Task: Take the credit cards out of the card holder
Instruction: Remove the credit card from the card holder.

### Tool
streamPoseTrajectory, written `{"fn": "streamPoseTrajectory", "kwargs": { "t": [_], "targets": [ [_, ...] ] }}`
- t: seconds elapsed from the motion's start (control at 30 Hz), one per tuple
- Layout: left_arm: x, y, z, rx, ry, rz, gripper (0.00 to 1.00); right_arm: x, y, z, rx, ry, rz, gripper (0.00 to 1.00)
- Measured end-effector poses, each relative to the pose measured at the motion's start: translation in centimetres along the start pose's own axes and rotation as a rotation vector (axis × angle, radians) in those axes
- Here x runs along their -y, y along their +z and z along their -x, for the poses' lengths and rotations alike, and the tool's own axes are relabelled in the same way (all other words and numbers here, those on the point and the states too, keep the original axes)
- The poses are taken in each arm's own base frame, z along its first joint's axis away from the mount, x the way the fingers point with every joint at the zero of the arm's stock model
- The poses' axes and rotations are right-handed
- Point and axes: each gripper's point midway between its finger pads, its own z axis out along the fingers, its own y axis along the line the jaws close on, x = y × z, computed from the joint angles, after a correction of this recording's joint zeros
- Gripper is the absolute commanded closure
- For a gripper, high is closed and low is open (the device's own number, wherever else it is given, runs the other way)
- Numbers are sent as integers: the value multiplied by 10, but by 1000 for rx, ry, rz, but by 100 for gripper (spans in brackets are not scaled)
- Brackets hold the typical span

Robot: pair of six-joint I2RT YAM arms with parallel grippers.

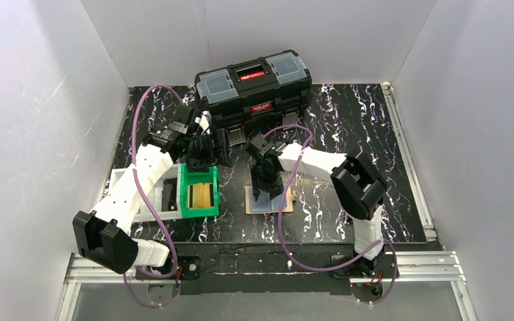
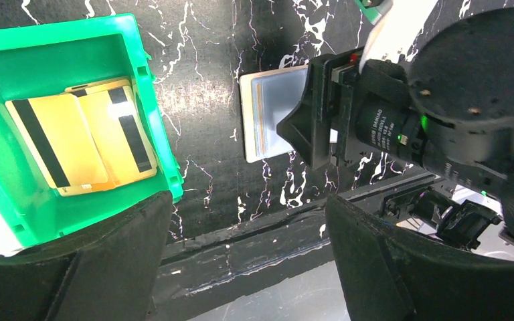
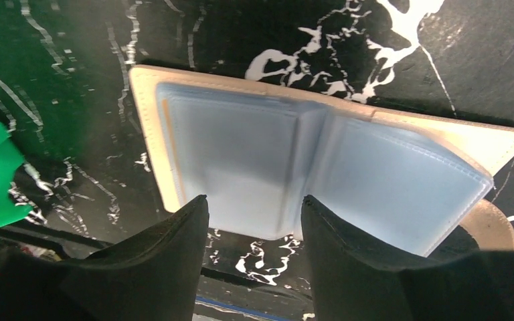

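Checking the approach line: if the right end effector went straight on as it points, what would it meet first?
The right end effector would likely meet the open tan leather-like card holder, at the near edge of its pale blue sleeve; depth is unclear, it may already touch.

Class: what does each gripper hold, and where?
Nothing. The left gripper hangs open; the right gripper, jaws apart, stands at one edge of the unfolded tan leather-like card holder.
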Motion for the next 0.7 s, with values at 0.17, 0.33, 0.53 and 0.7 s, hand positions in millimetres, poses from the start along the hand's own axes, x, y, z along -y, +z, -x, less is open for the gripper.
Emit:
{"fn": "streamPoseTrajectory", "kwargs": {
  "t": [0.17,0.33,0.53,0.7],
  "targets": [
    [1,1,-1,-4,-3,-6,16,7,11,-5,-49,1,-46,38],
    [1,4,-4,-16,-15,-15,16,4,12,-5,-60,-10,-46,39],
    [-1,11,-9,-32,-34,-17,17,2,13,-7,-76,-26,-42,58],
    [-3,19,-15,-57,-55,-20,17,2,13,-9,-99,-37,-25,78]
  ]
}}
